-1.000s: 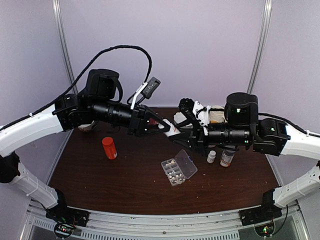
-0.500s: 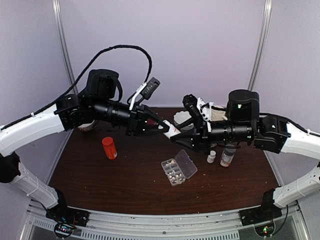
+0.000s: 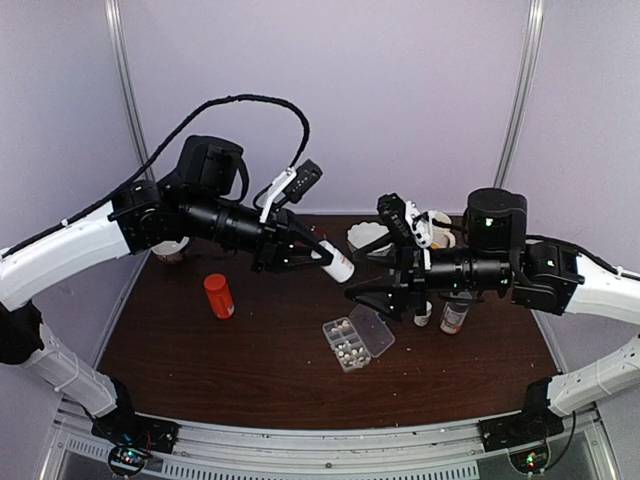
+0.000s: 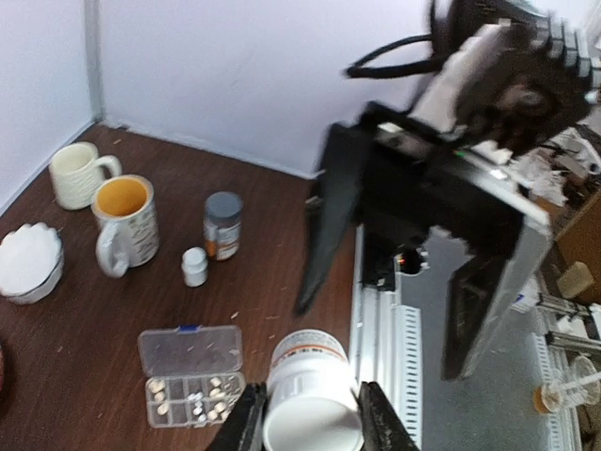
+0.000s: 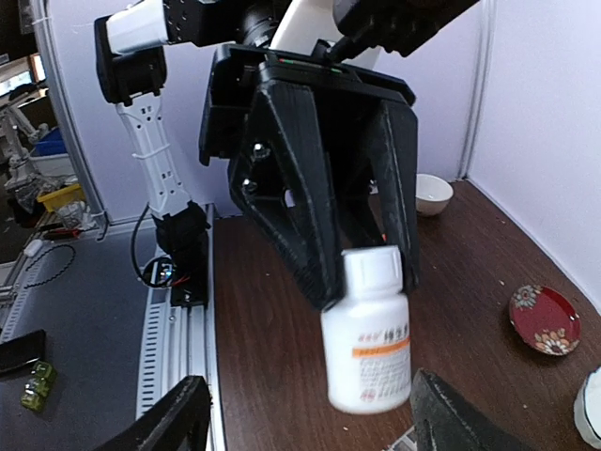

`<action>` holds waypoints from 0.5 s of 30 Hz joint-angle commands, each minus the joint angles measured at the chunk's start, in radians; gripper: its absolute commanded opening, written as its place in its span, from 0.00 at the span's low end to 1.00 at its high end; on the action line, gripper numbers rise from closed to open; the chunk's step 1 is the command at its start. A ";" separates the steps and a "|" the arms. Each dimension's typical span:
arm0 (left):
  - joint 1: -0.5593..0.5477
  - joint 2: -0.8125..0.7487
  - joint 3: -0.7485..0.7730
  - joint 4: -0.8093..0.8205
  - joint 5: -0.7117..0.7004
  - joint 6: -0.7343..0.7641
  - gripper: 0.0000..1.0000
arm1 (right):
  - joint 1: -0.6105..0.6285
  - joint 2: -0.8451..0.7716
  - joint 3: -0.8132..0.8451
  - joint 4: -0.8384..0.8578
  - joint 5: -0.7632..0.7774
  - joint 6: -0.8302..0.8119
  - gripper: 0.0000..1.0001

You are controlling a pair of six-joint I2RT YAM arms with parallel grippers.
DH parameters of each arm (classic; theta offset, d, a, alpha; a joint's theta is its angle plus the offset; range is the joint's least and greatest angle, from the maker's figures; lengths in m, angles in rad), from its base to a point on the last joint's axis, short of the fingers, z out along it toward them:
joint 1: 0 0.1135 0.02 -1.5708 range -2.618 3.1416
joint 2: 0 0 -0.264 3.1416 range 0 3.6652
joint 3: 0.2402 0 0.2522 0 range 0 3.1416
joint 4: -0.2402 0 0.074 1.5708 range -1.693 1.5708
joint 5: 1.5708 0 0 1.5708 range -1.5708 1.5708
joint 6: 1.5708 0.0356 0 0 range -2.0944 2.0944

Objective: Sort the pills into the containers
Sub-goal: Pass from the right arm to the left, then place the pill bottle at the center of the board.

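My left gripper [image 3: 326, 256] is shut on the cap end of a white bottle [image 3: 339, 265] with an orange label band, held in the air above the table. In the left wrist view the bottle [image 4: 313, 395] sits between my fingers [image 4: 246, 425]. My right gripper [image 3: 362, 277] stands open just right of it, with its jaws spread either side of the bottle's base [image 5: 368, 329] and apart from it. The clear organizer box [image 3: 372, 328] lies open below, with whitish pills [image 3: 345, 342] in several compartments [image 4: 191, 399].
A red-capped orange pill bottle [image 3: 218, 296] stands at the left. A small white bottle [image 3: 423, 314] and a grey-capped bottle [image 3: 454, 318] stand right of the organizer. A white bowl [image 3: 368, 237] and two mugs [image 4: 127, 221] sit at the back, and a red dish [image 5: 543, 319] is near the wall.
My right gripper has opened and let go of the white bottle. The left gripper keeps hold of the bottle.
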 commanded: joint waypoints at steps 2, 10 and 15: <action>0.119 0.044 0.003 -0.204 -0.363 -0.005 0.00 | -0.011 -0.102 -0.120 0.059 0.283 0.021 0.80; 0.212 0.249 -0.036 -0.134 -0.526 -0.019 0.00 | -0.129 -0.216 -0.301 0.110 0.467 0.182 0.84; 0.261 0.359 -0.029 -0.067 -0.551 -0.048 0.00 | -0.215 -0.285 -0.360 0.092 0.495 0.212 0.84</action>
